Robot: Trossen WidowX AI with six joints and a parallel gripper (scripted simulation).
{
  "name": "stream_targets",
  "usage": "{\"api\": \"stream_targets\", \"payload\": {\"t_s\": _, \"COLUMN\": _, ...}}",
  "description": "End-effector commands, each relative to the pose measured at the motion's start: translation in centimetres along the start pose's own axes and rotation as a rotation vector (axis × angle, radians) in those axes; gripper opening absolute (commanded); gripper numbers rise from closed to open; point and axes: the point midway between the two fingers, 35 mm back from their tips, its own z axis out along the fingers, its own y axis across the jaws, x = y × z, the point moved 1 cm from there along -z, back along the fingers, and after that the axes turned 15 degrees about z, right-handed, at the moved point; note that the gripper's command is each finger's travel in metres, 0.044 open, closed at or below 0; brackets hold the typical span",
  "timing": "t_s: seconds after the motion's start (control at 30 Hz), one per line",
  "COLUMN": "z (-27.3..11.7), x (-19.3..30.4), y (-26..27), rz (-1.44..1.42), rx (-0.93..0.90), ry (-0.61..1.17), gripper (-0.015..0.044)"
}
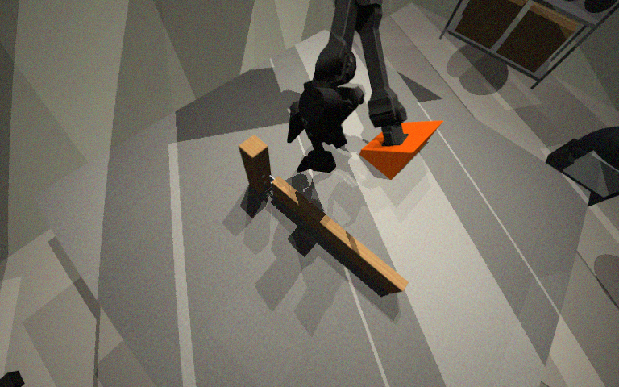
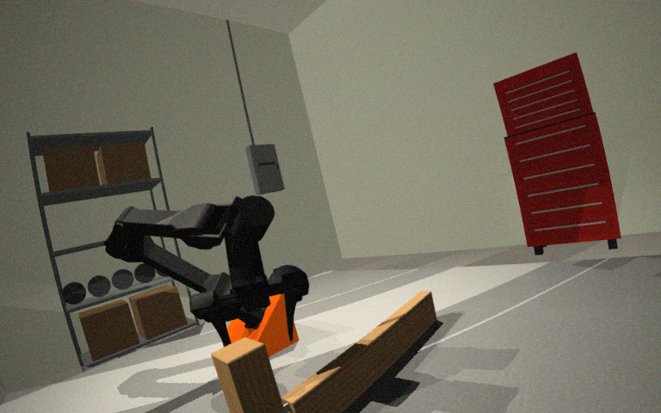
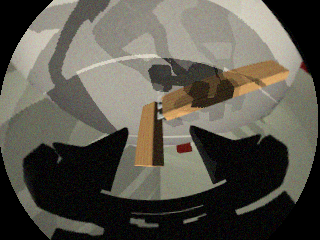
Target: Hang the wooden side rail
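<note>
The wooden headboard post (image 1: 253, 147) (image 2: 246, 377) (image 3: 146, 142) stands upright. The wooden side rail (image 1: 365, 255) (image 2: 370, 362) (image 3: 252, 82) runs away from it, its near end close beside the post. Its far end is low, at the table surface. Small bright steel hooks (image 1: 272, 178) (image 3: 160, 110) show in the narrow gap between rail end and post. The pins and slot are hidden, so I cannot tell whether both hooks sit on the pins. My gripper (image 1: 293, 156) (image 2: 259, 341) (image 3: 159, 129) is open and empty, above and behind the post and rail end, apart from both.
The orange arm base (image 1: 401, 143) (image 2: 277, 330) stands behind the rail. A shelf with boxes (image 2: 109, 330), a wall panel (image 2: 265, 168) and a red tool cabinet (image 2: 560, 180) (image 3: 184, 148) are in the background. Arm shadows cross the rail.
</note>
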Motion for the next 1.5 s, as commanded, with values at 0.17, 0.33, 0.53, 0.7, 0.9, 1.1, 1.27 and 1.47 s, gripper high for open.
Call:
{"api": "stream_targets", "payload": {"t_s": 0.17, "z": 0.0, "x": -0.2, "y": 0.3, "rz": 0.000, "rx": -0.008, "ry": 0.002, "gripper": 0.0440}}
{"api": "stream_targets", "payload": {"t_s": 0.33, "z": 0.0, "x": -0.2, "y": 0.3, "rz": 0.000, "rx": -0.008, "ry": 0.002, "gripper": 0.0440}}
{"api": "stream_targets", "payload": {"t_s": 0.53, "z": 0.8, "x": 0.5, "y": -2.1, "rz": 0.414, "rx": 0.027, "ry": 0.090, "gripper": 0.0440}}
{"api": "stream_targets", "payload": {"t_s": 0.7, "z": 1.4, "x": 1.0, "y": -4.6, "rz": 1.013, "rx": 0.115, "ry": 0.192, "gripper": 0.0440}}
{"api": "stream_targets", "payload": {"t_s": 0.9, "z": 1.6, "x": 1.2, "y": -6.1, "rz": 1.733, "rx": 0.274, "ry": 0.269, "gripper": 0.0440}}
{"api": "stream_targets", "payload": {"t_s": 1.1, "z": 1.3, "x": 0.6, "y": -6.1, "rz": 2.451, "rx": 0.487, "ry": 0.282, "gripper": 0.0440}}
{"api": "stream_targets", "payload": {"t_s": 1.27, "z": 0.8, "x": -0.4, "y": -5.1, "rz": 3.041, "rx": 0.708, "ry": 0.229, "gripper": 0.0440}}
{"api": "stream_targets", "payload": {"t_s": 1.47, "z": 0.6, "x": -1.0, "y": -4.3, "rz": 3.327, "rx": 0.834, "ry": 0.176, "gripper": 0.0440}}
